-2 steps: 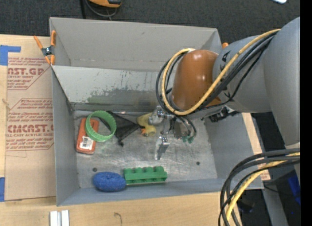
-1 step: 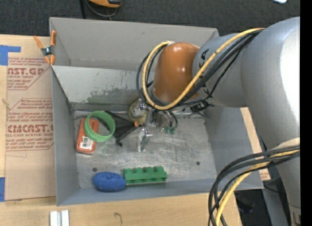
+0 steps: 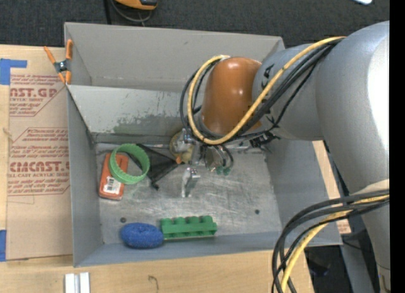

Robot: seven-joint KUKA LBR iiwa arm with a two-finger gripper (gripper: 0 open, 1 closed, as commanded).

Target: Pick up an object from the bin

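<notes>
Grey arm [image 3: 329, 95] holds gripper [image 3: 202, 174], seemingly low, over scuffed bin floor [image 3: 243, 197].

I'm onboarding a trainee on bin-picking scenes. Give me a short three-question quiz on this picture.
1. True or false: the green ring lies partly on top of the orange flat item.
2. Which thing lies right beside the blue lump, along the wall at the view's bottom? A) green studded brick B) yellow ball C) red cup
3. Where in the bin is the gripper?

Key: 1 true. 2 A. 3 Near the middle of the floor, towards the back wall, just right of a black thing.
</notes>
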